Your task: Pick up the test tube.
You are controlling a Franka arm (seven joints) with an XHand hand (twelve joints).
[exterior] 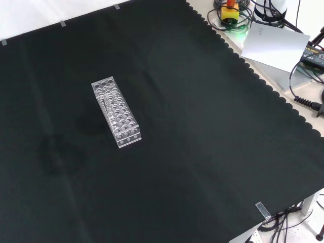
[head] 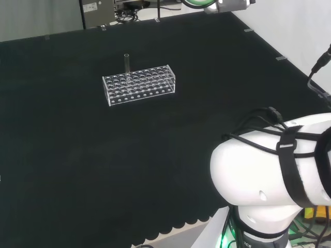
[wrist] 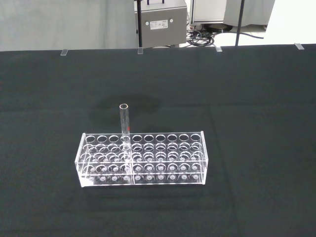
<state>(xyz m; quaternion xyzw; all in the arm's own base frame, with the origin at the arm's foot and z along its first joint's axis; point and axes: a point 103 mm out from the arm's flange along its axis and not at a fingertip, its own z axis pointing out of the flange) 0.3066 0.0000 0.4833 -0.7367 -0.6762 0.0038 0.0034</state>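
At the wrist, cannot tell whether the hand is wide, narrow or holding anything. Looking past the palm in the wrist view: a clear test tube (wrist: 124, 123), upright, open mouth up, seated in a clear test tube rack (wrist: 143, 160). Placed in the row of holes farthest from that camera, nearer one end of the rack than the other. Rising well above the rack's top plate, with nothing touching it. Around it, rows of round holes, none plainly holding another tube.

From the head view, same test tube (head: 126, 61) standing out of the far row of the rack (head: 139, 83), toward its left end. Rack set lengthwise across the view, well apart from the big white arm link (head: 269, 175) at lower right, wrapped in black cables and a strap.

From the front view, rack (exterior: 116, 111) lying on a diagonal, upper left to lower right, left of the middle of the black cloth (exterior: 202, 152). Tube itself too faint there to place.

Beyond the cloth's far edge in the wrist view, a grey metal box (wrist: 162, 22) and tangled cables. Past the scalloped edge at upper right of the front view, a yellow box with a red button (exterior: 229, 12) and, just beside it, a white sheet (exterior: 276, 45).
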